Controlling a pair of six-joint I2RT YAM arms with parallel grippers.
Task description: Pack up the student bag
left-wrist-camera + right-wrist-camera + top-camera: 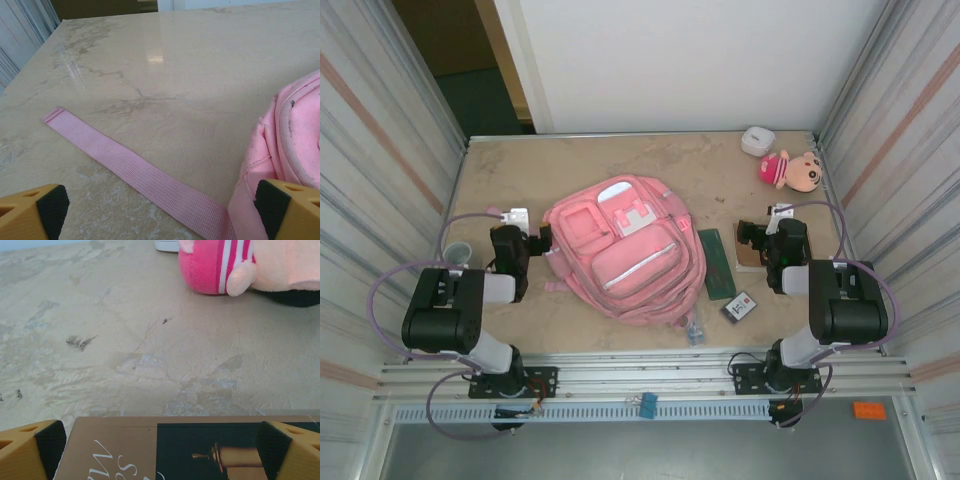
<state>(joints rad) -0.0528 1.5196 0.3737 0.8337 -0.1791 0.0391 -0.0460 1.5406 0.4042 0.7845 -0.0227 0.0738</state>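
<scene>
Student bag [620, 250] flat mid-table; left gripper [162, 210] wide beside it; right gripper [162, 445] wide over book [115, 450]

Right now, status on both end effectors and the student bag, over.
Left end effector open, above the bag's strap. Right end effector open, above a book. Student bag flat mid-table, nothing held.

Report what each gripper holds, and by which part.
Nothing is held. The left gripper is open over the strap of the student bag; the right gripper is open over a book.
</scene>
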